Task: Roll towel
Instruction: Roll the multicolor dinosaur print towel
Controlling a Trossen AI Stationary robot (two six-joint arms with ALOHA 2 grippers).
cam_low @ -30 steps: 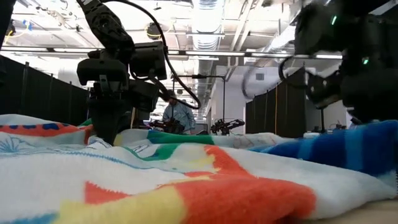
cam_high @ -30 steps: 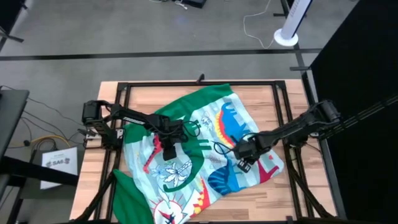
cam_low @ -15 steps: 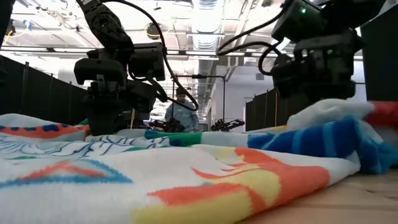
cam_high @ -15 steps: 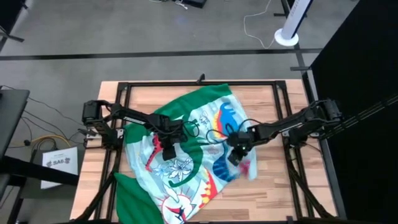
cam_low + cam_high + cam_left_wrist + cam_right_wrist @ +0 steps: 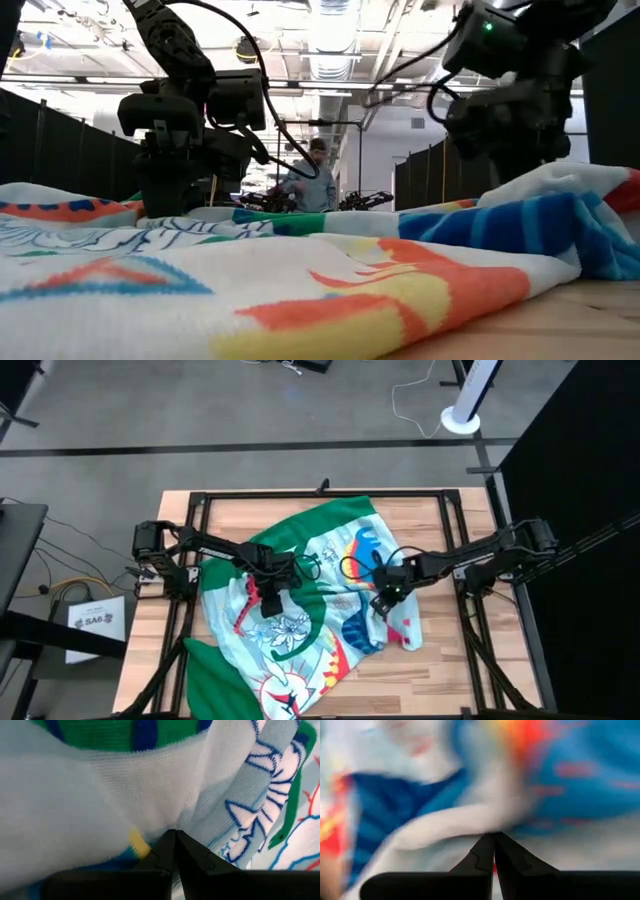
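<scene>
Both pairs of fingers are pressed tip to tip. Left gripper (image 5: 172,837) pinches a fold of the towel (image 5: 300,600) near the cloth's middle; in its wrist view the closed tips bite into white fabric beside a yellow patch. Right gripper (image 5: 494,840) is likewise clamped on the towel, at a bunched ridge on the cloth's right side.

Beside the table (image 5: 440,530), on the floor at the left, a white sign (image 5: 97,622) carries lettering too small to read.

Rumpled across the wooden tabletop, the towel shows green borders, light-blue ground and red, orange and white motifs; one green corner hangs over the near edge.
</scene>
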